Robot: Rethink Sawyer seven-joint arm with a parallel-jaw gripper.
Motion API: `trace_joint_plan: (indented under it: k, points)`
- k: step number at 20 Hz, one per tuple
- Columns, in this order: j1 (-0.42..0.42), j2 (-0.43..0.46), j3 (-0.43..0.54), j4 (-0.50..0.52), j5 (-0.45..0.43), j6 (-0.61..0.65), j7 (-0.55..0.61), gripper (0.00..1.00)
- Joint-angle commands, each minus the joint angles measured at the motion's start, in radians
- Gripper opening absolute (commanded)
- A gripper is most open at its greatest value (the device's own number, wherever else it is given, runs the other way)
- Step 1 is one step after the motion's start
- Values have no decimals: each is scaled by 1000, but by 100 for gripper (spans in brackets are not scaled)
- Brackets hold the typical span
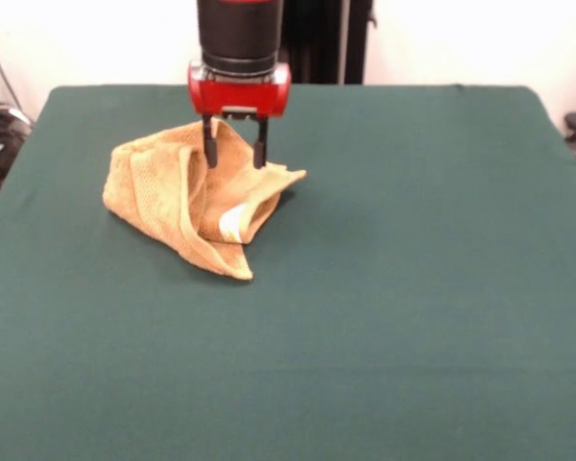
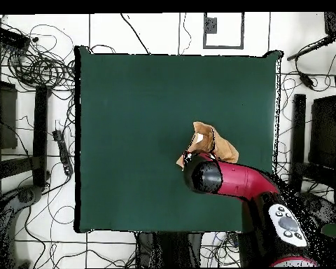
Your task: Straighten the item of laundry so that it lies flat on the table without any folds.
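The item of laundry (image 1: 178, 206) is an orange-tan towel, crumpled and folded over itself on the table (image 1: 413, 288), left of centre toward the far side. A white label (image 1: 232, 223) shows in a fold on its right side. My gripper (image 1: 234, 158) hangs straight down over the towel's upper right part. It is open, and its two dark fingertips (image 1: 210, 154) reach down to the raised fold. In the overhead view the towel (image 2: 216, 143) pokes out from under the arm's red and black head (image 2: 206, 175), which hides the gripper.
The green table (image 2: 129, 126) stretches wide on every side of the towel. Around it on the floor lie tangled cables (image 2: 38, 66) and dark equipment (image 2: 318, 133).
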Motion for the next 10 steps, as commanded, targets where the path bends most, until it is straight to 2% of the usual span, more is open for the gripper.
trace_joint_plan:
  k: [1, 10]
  points:
    - [54, 10, 66, 63, 6, -8, 141, 100]
    - [46, 56, 66, 41, -2, -61, 144, 100]
